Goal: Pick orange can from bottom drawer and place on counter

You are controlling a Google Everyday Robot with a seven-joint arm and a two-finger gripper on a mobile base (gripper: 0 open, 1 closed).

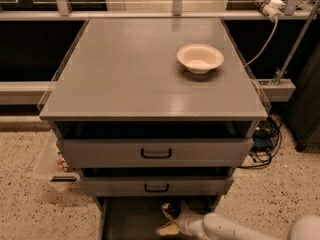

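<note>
The bottom drawer (127, 221) is pulled open at the foot of the cabinet, and its dark floor shows. The orange can (168, 210) lies in it near the middle, just under the front of the drawer above, and is partly hidden. My gripper (169, 222) reaches into the drawer from the lower right on a white arm (225, 228) and is right at the can. The counter (145, 69) is the broad grey top above.
A pale bowl (200, 58) stands on the counter's right rear. The two upper drawers with black handles (156, 154) are slightly open above the bottom drawer. A clear bin (52, 166) hangs at the cabinet's left. Cables (262, 136) lie on the floor to the right.
</note>
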